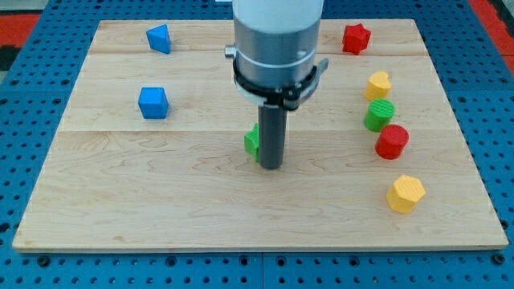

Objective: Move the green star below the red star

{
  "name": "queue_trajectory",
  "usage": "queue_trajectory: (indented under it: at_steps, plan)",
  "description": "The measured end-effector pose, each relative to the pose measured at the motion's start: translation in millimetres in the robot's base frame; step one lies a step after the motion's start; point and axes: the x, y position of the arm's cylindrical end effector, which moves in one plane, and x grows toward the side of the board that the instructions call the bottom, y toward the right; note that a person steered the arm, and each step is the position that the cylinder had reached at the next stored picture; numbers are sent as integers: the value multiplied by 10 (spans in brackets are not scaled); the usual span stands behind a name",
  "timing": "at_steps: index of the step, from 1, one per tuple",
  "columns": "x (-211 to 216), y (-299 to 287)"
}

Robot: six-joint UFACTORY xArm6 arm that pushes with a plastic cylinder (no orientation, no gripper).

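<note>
One wooden board on blue pegboard

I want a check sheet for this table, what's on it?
Surface: wooden board lying on a blue pegboard.
Job's things: green star, mostly hidden behind the rod, mid-board; red star at the view's top right.
Clutter: two blue blocks on the view's left; yellow block, green cylinder, red cylinder and yellow hexagon on the right.
Grippers: none; my tip sits against the green star's right side.
Cables: nothing seen.
Surroundings: pegboard, and red areas at the view's upper left and upper right edges.
</note>
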Motion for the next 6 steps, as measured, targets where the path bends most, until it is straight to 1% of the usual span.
queue_trajectory:
  at_steps: [1, 2, 3, 4, 5, 6]
  plan:
    - [-414, 270]
    - [-391, 319]
    - [-9, 411]
    - [11, -114]
    - [-156, -416]
    - [-549, -407]
